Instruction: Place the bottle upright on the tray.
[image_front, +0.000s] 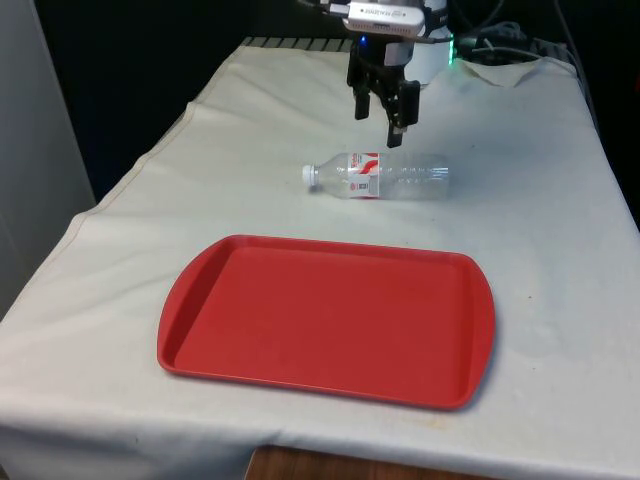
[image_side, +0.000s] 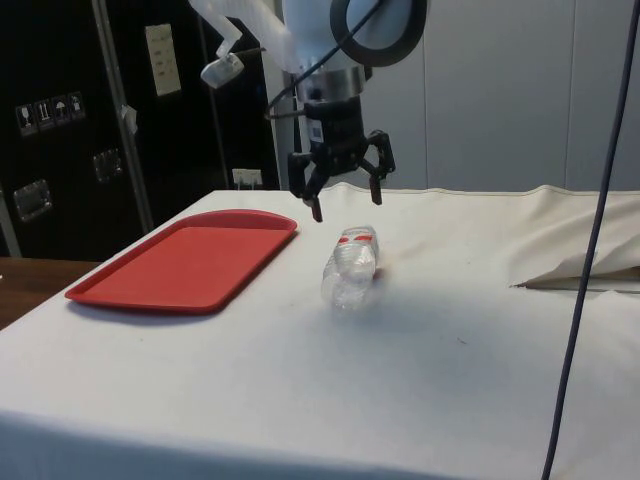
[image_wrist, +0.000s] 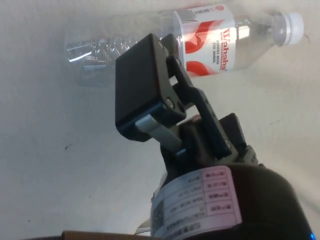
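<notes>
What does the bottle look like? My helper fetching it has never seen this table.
On the white cloth, just beyond the red tray, lies a clear plastic bottle on its side. It has a white cap and red-and-white label, directly below the open gripper.

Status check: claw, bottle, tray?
Claw open, above the cloth, holding nothing. Bottle on its side on the cloth, off the tray. Nothing between them.

Bottle (image_wrist: 200, 45) label (image_wrist: 212, 42): "Wahaha" in red; smaller print unreadable.
</notes>
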